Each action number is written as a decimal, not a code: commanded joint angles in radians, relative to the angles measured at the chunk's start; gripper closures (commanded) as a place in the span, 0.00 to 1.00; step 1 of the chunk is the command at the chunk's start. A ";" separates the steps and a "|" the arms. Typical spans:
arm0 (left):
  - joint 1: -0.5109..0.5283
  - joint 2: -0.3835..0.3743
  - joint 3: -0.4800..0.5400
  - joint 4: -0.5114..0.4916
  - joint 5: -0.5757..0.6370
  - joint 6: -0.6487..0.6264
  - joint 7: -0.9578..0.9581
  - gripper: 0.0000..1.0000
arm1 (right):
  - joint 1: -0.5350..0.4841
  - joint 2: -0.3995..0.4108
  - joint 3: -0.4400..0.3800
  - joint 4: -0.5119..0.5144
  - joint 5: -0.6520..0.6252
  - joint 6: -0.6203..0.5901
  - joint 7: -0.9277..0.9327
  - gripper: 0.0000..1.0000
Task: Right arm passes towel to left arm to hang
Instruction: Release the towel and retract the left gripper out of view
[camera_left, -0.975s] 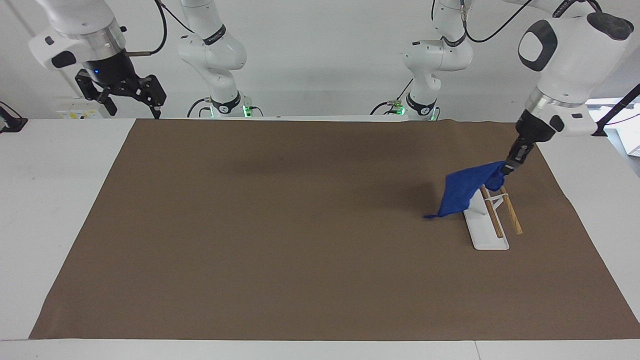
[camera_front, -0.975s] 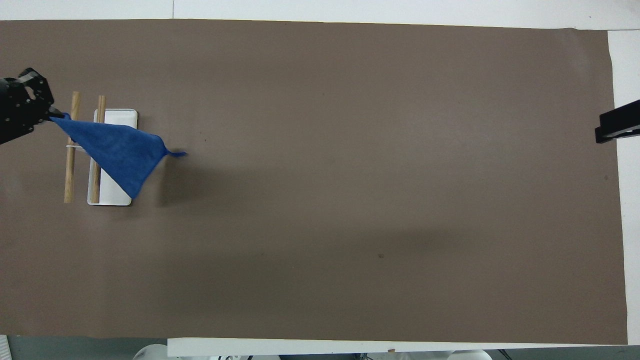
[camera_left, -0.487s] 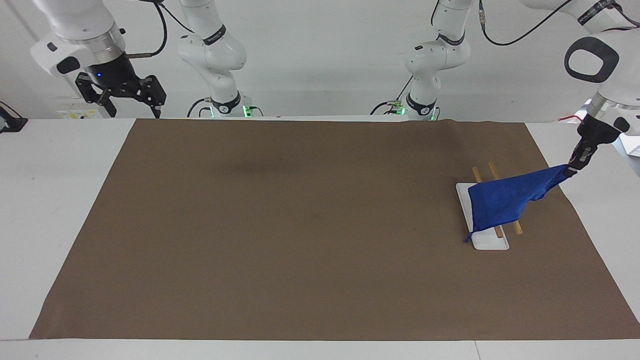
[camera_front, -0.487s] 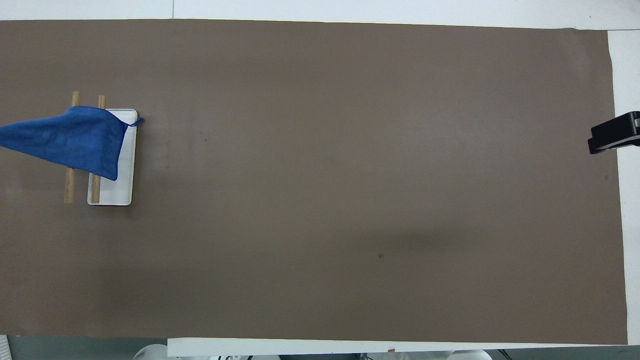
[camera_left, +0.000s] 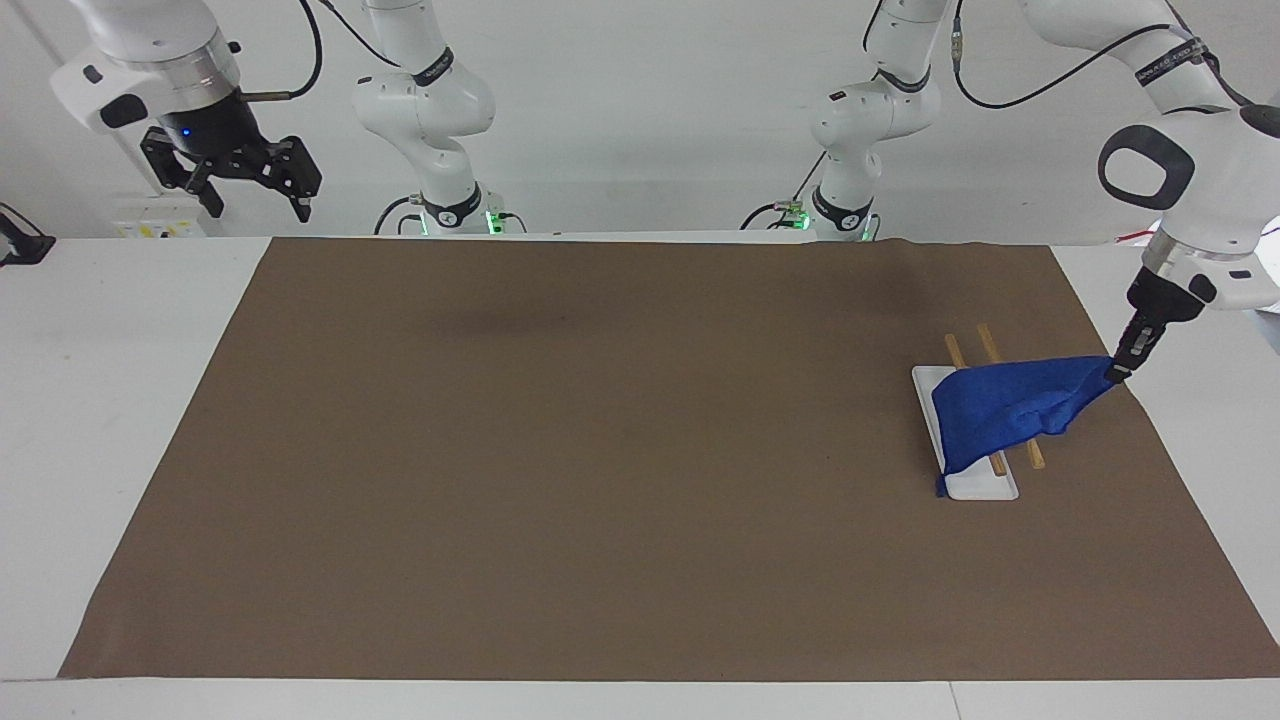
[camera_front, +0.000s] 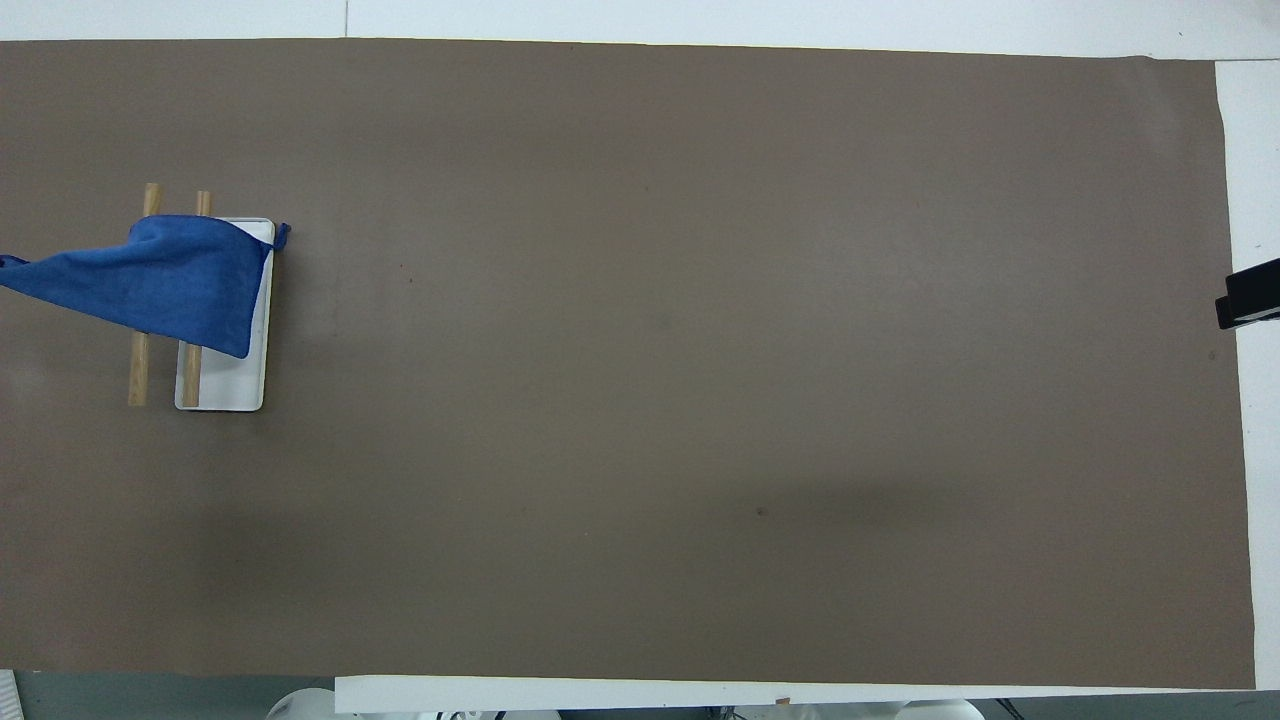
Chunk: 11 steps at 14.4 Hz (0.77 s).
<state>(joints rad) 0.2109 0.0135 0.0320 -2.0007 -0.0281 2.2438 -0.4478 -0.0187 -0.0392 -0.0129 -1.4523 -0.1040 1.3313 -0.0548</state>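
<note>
The blue towel (camera_left: 1010, 412) lies draped over the two wooden rods of the rack (camera_left: 975, 482), which has a white base, at the left arm's end of the table. It also shows in the overhead view (camera_front: 160, 285) over the rack (camera_front: 225, 385). My left gripper (camera_left: 1118, 372), slim and black, is shut on one corner of the towel and holds that corner well above the mat beside the rack. My right gripper (camera_left: 235, 175), the wide claw with a blue light, is open and empty, raised over the table's corner at the right arm's end. Only its edge (camera_front: 1245, 297) shows in the overhead view.
A brown mat (camera_left: 620, 480) covers most of the white table (camera_left: 110, 400). The rack's rods stick out from under the towel at both ends.
My left gripper has pulled the towel across the rack toward the table's end, then lowered a little, so the cloth sags onto the rods. My right gripper has shifted slightly sideways.
</note>
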 joint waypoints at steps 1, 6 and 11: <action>0.035 -0.006 -0.006 -0.036 0.014 0.042 0.046 0.92 | -0.020 -0.056 0.025 -0.071 -0.003 -0.035 -0.010 0.00; 0.025 -0.012 -0.007 -0.018 0.014 0.027 0.034 0.00 | -0.063 -0.036 0.044 -0.057 0.012 0.026 -0.011 0.00; -0.063 -0.032 -0.020 0.109 0.016 -0.163 0.050 0.00 | -0.064 -0.022 0.040 -0.043 0.024 0.020 -0.010 0.00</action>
<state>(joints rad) 0.2035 0.0003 0.0096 -1.9552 -0.0281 2.1961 -0.4040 -0.0614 -0.0582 0.0131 -1.4871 -0.0974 1.3399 -0.0548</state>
